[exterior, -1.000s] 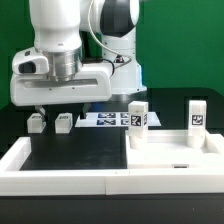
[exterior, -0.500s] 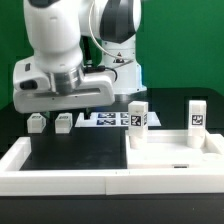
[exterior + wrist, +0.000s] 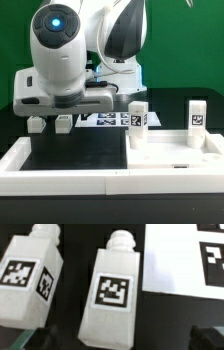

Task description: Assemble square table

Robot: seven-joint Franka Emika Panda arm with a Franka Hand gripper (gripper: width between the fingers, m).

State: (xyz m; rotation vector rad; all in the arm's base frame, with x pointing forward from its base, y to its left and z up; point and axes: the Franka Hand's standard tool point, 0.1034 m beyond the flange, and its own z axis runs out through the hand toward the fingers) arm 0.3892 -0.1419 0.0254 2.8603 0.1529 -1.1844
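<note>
A green backdrop (image 3: 12,40) stands behind the black tabletop (image 3: 75,150).

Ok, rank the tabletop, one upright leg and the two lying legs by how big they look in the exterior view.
1. the tabletop
2. the upright leg on the exterior view's right
3. the two lying legs: they look alike, so no order between them

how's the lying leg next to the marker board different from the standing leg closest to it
The lying leg lies flat on the black table; the standing leg is upright on the white tabletop. The lying leg is under the open gripper; the standing leg is off to the exterior view's right of it. Both are white blocks carrying black-and-white tags.
</note>
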